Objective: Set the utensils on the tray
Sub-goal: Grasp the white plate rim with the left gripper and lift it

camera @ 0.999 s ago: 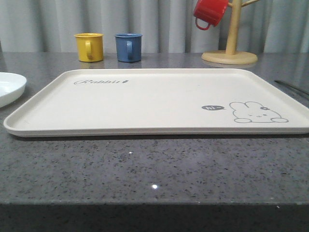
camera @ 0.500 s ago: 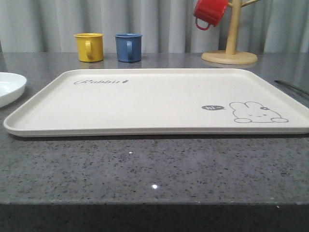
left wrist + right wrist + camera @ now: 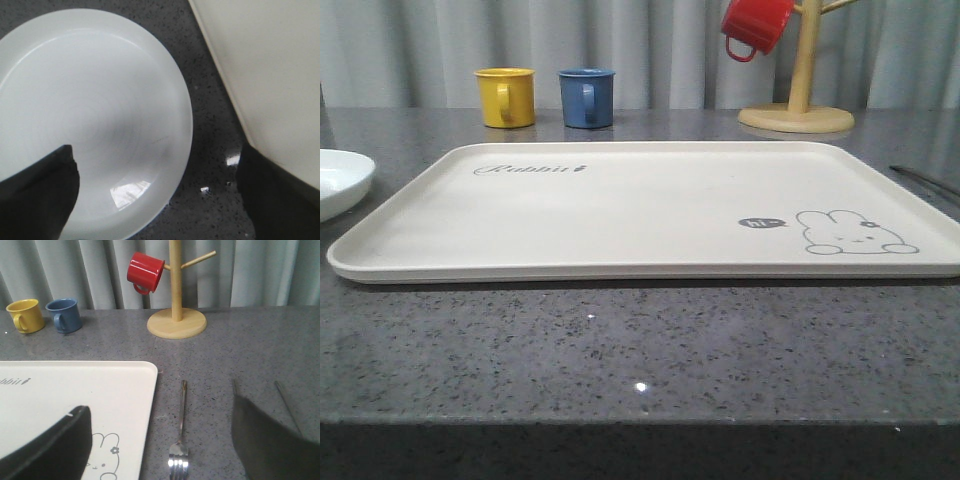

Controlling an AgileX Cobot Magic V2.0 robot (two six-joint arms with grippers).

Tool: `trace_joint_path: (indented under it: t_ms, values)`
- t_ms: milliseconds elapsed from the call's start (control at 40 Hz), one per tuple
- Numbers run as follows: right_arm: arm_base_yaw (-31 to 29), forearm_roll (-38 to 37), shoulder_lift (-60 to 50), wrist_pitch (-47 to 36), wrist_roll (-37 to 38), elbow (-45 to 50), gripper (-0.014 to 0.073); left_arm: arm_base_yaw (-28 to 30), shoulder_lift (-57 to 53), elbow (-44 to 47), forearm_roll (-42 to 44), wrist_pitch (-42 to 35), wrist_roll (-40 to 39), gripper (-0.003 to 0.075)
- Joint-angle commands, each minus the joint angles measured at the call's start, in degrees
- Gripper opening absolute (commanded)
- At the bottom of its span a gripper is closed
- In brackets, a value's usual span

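Note:
The cream tray with the rabbit drawing lies bare in the middle of the table. Left of it sits the round white plate. My left gripper hovers open over the plate: one finger is above its bowl, the other by the tray's corner, and the plate's rim lies between them. My right gripper is open above the silver fork, which lies on the table just right of the tray. More metal utensils lie further right, partly behind a finger.
A yellow mug and a blue mug stand behind the tray. A wooden mug tree with a red mug hanging on it stands at the back right. A thin metal utensil lies at the right edge.

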Motion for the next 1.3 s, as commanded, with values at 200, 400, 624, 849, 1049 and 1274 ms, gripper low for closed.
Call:
trace_joint_path:
  t_ms: [200,400,624,849,1049,1274]
  values:
    - [-0.4,0.4,0.8,-4.2,-0.4,-1.9,0.0598,-0.5,10.3,-4.8,0.0,6.1,-0.3,0.0382]
    - [-0.4,0.4,0.8,-4.2,-0.4,-1.9,0.0598,-0.5,11.9,-4.8,-0.1,5.8,-0.3,0.0286]
    - [-0.4,0.4,0.8,-4.2,-0.4,-1.9,0.0598,-0.5,12.0,-4.8,-0.1,5.9,-0.3,0.0078]
    - [-0.4,0.4,0.8,-4.2,-0.4,-1.9,0.0598,-0.6,11.1,-5.9,0.9,5.4,0.3,-0.0018]
    - [-0.4,0.4,0.8,-4.2,-0.4,-1.9,0.0598,-6.5,7.1,-11.4,7.4,7.6,-2.4,-0.0018]
    - [-0.4,0.4,0.8,-4.2,-0.4,-1.9,0.0598,-15.9,8.4,-25.0,9.7,14.9,-3.5,-0.0018]
